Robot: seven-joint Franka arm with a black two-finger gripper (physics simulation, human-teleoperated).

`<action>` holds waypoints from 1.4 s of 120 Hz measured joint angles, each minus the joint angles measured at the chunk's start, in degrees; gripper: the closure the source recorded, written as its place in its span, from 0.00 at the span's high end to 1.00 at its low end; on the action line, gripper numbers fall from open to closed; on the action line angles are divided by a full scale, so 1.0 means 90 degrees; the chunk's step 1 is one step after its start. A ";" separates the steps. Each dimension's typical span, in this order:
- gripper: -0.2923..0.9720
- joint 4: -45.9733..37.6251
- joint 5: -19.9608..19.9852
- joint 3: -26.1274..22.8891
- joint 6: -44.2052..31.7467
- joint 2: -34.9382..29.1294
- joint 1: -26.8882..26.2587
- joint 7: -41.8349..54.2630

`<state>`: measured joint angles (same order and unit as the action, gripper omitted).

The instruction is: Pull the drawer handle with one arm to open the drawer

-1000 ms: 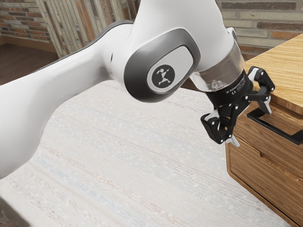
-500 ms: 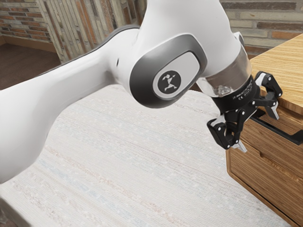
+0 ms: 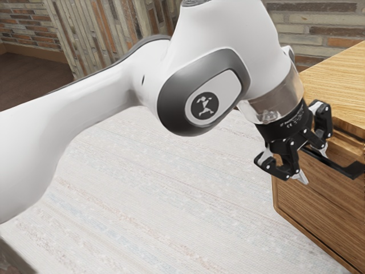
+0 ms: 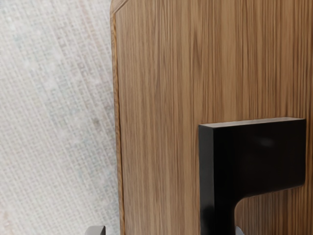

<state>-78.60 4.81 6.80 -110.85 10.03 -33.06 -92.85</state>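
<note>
At the drawer front, gripper part-open, straddling handle end

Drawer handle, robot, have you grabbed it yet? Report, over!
Gripper open, straddling the near end of the drawer handle. Not clamped yet. Drawer front slightly pulled out. Nothing blocking the pull, over.
</note>
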 joint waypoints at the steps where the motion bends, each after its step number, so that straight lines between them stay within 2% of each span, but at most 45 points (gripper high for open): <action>1: 0.41 -0.0012 -0.0002 0.0000 0.0000 -0.0007 -0.0001 0.0002; 55: 0.35 -0.0240 -0.0226 -0.0020 -0.0145 -0.0188 -0.0078 0.0103; 88: 0.41 -0.0623 -0.0294 -0.0030 -0.0291 -0.0468 -0.0127 0.0151; 168: 0.41 -0.1616 -0.0315 -0.0047 -0.0326 -0.1331 -0.0292 0.0116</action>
<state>-93.14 1.98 6.38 -113.78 -1.95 -35.69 -91.80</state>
